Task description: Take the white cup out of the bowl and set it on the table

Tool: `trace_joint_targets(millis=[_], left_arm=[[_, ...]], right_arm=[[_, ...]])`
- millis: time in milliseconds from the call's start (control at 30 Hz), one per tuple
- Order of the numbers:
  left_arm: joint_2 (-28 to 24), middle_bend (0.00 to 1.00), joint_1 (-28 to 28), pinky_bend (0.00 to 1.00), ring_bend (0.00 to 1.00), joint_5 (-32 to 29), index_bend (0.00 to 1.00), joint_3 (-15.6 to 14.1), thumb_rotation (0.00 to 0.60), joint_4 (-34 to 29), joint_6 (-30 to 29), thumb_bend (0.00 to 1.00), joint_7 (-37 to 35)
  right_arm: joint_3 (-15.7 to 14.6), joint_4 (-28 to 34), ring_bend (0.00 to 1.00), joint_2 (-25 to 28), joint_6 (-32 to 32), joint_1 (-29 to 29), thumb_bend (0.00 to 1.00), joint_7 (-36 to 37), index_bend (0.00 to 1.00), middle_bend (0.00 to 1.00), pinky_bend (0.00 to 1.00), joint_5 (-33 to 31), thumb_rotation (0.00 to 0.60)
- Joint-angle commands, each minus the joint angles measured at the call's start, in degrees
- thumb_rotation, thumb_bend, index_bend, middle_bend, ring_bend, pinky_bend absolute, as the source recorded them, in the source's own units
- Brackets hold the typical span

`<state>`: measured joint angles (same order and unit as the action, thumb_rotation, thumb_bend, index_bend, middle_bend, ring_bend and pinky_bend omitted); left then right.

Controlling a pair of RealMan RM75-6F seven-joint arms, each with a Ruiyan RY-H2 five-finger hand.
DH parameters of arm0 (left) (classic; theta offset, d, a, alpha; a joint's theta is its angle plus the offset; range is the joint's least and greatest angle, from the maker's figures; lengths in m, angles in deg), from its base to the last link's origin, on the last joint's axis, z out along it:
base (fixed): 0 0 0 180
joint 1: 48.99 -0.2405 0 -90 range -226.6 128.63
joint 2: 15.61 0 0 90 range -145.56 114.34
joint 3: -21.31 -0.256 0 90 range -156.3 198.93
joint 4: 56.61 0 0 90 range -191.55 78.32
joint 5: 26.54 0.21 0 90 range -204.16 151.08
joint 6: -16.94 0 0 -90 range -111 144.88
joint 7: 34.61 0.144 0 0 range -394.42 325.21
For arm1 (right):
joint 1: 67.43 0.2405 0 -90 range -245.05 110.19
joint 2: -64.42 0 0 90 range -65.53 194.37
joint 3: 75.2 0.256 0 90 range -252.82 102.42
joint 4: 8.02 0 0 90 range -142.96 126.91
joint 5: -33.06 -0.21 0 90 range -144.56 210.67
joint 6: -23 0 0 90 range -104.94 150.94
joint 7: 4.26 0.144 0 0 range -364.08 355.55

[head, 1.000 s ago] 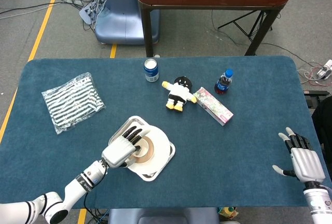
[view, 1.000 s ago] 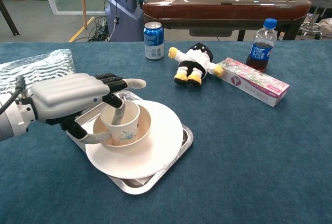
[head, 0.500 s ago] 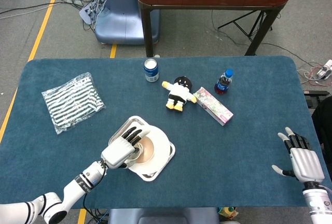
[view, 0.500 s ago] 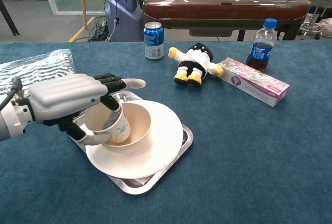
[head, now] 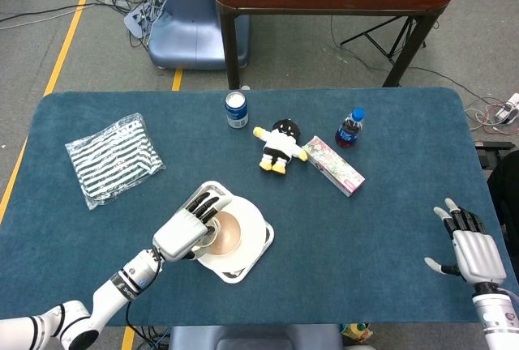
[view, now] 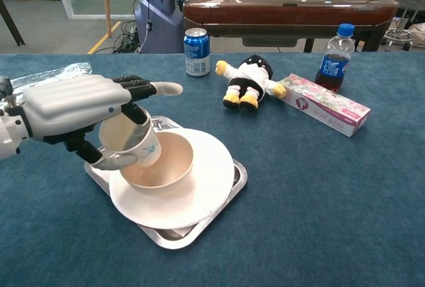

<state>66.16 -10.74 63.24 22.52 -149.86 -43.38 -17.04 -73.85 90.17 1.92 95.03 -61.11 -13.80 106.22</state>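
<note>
My left hand [view: 73,111] [head: 182,232] grips the white paper cup [view: 130,142], which has a small blue print on its side. The cup hangs tilted above the left rim of the tan bowl [view: 163,166] [head: 227,232], lifted clear of the bowl's inside. In the head view the hand hides most of the cup. The bowl sits on a white plate [view: 202,191] that lies on a metal tray [view: 226,197]. My right hand [head: 472,249] rests open on the blue table near the right front corner, holding nothing.
A blue soda can [view: 196,51], a penguin plush toy [view: 247,81], a pink box [view: 324,103] and a cola bottle [view: 334,58] stand across the back. A striped foil bag [head: 112,158] lies at the left. Bare blue cloth [view: 332,200] stretches right of the tray.
My left hand has lifted the cup up and to the left, out of the bowl, tilting it. The right hand has stayed still.
</note>
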Motion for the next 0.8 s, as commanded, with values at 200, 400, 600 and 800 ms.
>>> trace_joint_targets(millis=[200,400,600,800], left_arm=[[-4.95,0.00,-0.48,0.00,0.00,-1.97,0.65,0.71,0.600,-7.90,-0.20,0.32,7.53],[-6.90,0.00,0.04,0.00,0.00,-3.24,0.65,1.74,0.600,-9.24,0.43,0.32,9.78],[-7.87,0.00,1.82,0.00,0.00,-5.69,0.65,2.70,0.600,-5.93,3.89,0.32,8.38],[-6.94,0.00,3.34,0.00,0.00,-6.76,0.64,3.35,0.600,-0.51,6.33,0.32,4.29]], right_arm=[[-0.26,0.13,0.00,0.16,0.37,-0.16,0.22,0.24,0.00,0.00,0.00,0.69,0.600],[-0.39,0.36,0.00,0.23,0.85,-0.38,0.22,0.31,0.00,0.00,0.00,1.06,0.600],[-0.11,0.67,0.00,0.12,1.60,-0.60,0.22,-0.12,0.00,0.00,0.00,0.81,0.600],[0.36,0.08,0.00,-0.34,0.02,0.05,0.22,-0.73,0.00,0.00,0.00,-1.30,0.600]])
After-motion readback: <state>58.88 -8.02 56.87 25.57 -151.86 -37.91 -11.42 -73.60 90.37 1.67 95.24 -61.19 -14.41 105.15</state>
